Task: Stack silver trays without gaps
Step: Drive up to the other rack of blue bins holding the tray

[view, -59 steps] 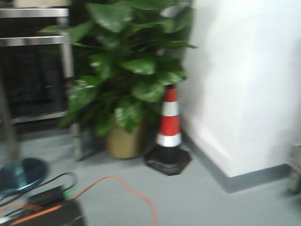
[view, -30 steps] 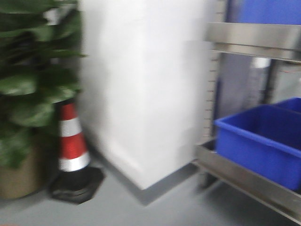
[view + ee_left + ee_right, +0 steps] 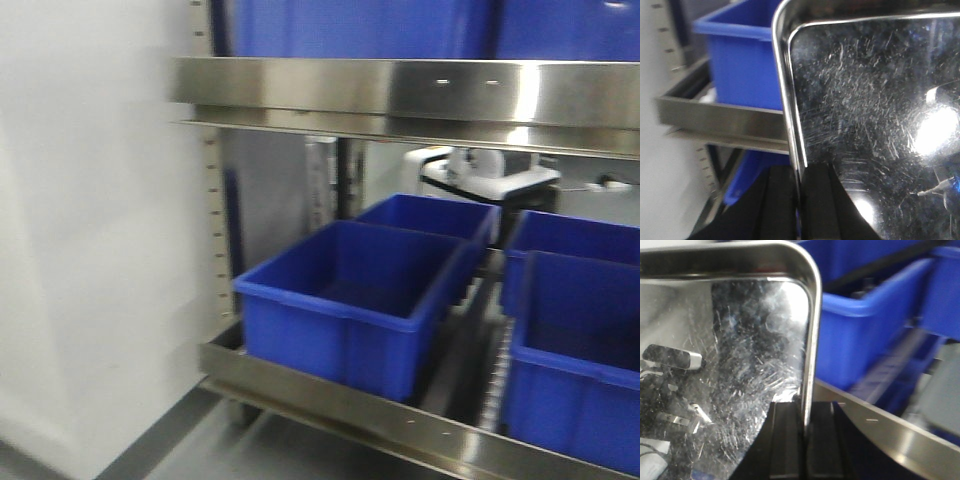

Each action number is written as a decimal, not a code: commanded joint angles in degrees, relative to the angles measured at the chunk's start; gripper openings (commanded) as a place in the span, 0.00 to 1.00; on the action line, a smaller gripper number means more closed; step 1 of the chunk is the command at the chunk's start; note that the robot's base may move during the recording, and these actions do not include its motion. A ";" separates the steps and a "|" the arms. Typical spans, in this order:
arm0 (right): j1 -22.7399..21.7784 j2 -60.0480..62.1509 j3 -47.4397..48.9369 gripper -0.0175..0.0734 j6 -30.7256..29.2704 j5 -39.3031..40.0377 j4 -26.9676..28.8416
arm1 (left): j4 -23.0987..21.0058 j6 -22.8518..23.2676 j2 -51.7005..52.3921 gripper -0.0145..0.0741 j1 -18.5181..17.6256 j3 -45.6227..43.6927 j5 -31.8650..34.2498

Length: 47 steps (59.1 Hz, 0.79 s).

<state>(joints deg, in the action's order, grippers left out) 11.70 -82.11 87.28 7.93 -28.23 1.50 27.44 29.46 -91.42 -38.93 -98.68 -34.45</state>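
A silver tray (image 3: 875, 110) with a scratched mirror floor fills the left wrist view. My left gripper (image 3: 799, 200) is shut on its left rim, one black finger on each side of the wall. The right wrist view shows the silver tray (image 3: 725, 355) again, and my right gripper (image 3: 804, 440) is shut on its right rim the same way. Whether both views show one tray I cannot tell. No tray or gripper appears in the front view.
A steel shelf unit stands ahead, with an upper rail (image 3: 400, 90) and a lower rail (image 3: 380, 410). Several blue bins (image 3: 350, 300) sit on the lower shelf. A white wall (image 3: 90, 220) is at the left. Bin and rail lie close beyond the tray (image 3: 740, 65) (image 3: 865, 335).
The front view has swung to the right: the plant and the traffic cone have left the frame, the white wall slid left, and the shelf with blue bins now fills the view.
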 commanded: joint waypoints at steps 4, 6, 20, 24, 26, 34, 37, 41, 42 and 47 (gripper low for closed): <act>0.78 0.42 0.14 0.12 -1.02 3.17 1.12 | -1.18 -0.44 0.23 0.16 -0.74 -0.52 3.89; 0.78 0.42 0.14 0.12 -1.02 3.17 1.12 | -1.18 -0.44 0.23 0.16 -0.74 -0.52 3.89; 0.78 0.42 0.14 0.12 -1.02 3.17 1.12 | -1.18 -0.44 0.23 0.16 -0.74 -0.52 3.89; 0.78 0.42 0.14 0.12 -1.02 3.17 1.12 | -1.18 -0.44 0.23 0.16 -0.74 -0.52 3.89; 0.78 0.42 0.14 0.12 -1.02 3.17 1.12 | -1.18 -0.44 0.23 0.16 -0.74 -0.52 3.89; 0.78 0.42 0.14 0.12 -1.02 3.17 1.12 | -1.18 -0.44 0.23 0.16 -0.74 -0.52 3.89; 0.78 0.42 0.14 0.12 -1.02 3.17 1.12 | -1.18 -0.44 0.23 0.16 -0.74 -0.52 3.89; 0.78 0.42 0.14 0.12 -1.02 3.17 1.12 | -1.18 -0.44 0.23 0.16 -0.74 -0.52 3.89; 0.78 0.42 0.14 0.12 -1.02 3.17 1.12 | -1.18 -0.44 0.23 0.16 -0.74 -0.52 3.89; 0.78 0.42 0.14 0.12 -1.02 3.17 1.12 | -1.18 -0.44 0.23 0.16 -0.74 -0.52 3.89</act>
<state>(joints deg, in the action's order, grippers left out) 11.70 -82.11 87.28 7.93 -28.23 1.50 27.44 29.46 -91.42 -38.93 -98.68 -34.45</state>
